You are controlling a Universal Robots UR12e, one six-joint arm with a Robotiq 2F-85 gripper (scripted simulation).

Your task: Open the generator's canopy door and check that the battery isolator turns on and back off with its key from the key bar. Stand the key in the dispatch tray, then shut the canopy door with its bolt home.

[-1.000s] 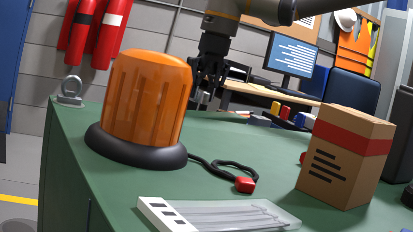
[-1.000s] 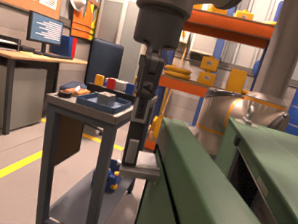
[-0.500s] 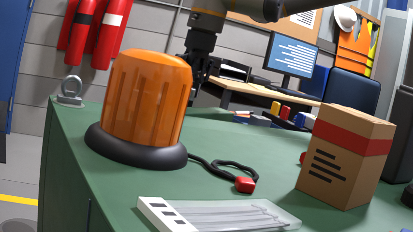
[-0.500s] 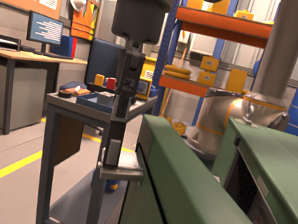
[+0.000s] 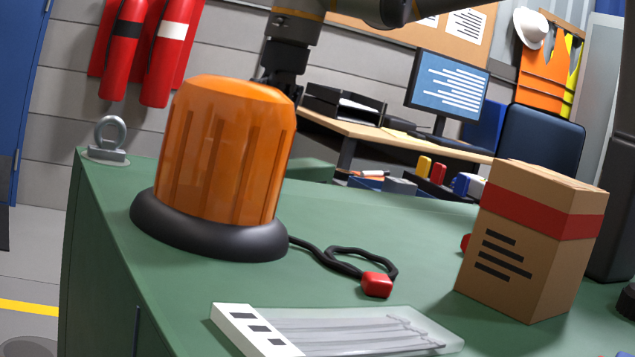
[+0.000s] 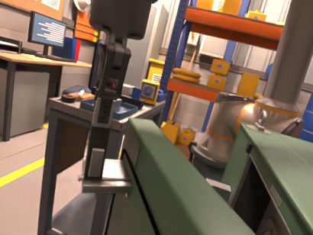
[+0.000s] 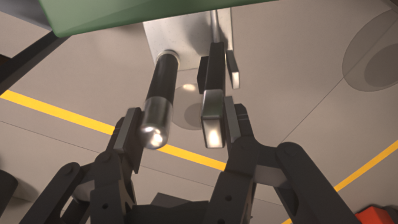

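Observation:
The green canopy door (image 6: 171, 179) stands swung away from the generator body (image 6: 275, 168), whose dark opening shows at the right of the second side camera. At the door's outer edge sits a steel plate (image 7: 188, 41) carrying a black-and-steel handle (image 7: 159, 103) and a flat bolt tab (image 7: 212, 115), and my gripper (image 7: 176, 123) is closed around the handle and tab together. From the side camera the gripper is hidden behind the orange beacon (image 5: 224, 151). Coloured keys (image 5: 430, 169) stand on a bar on the far cart. The battery isolator is not visible.
The orange beacon with its black cable and red plug (image 5: 376, 284) sits on the green generator top. A cardboard box (image 5: 530, 239) stands to its right, and a cable-tie pack (image 5: 333, 333) lies at the front. A grey cart with a blue tray (image 6: 110, 108) stands behind my arm.

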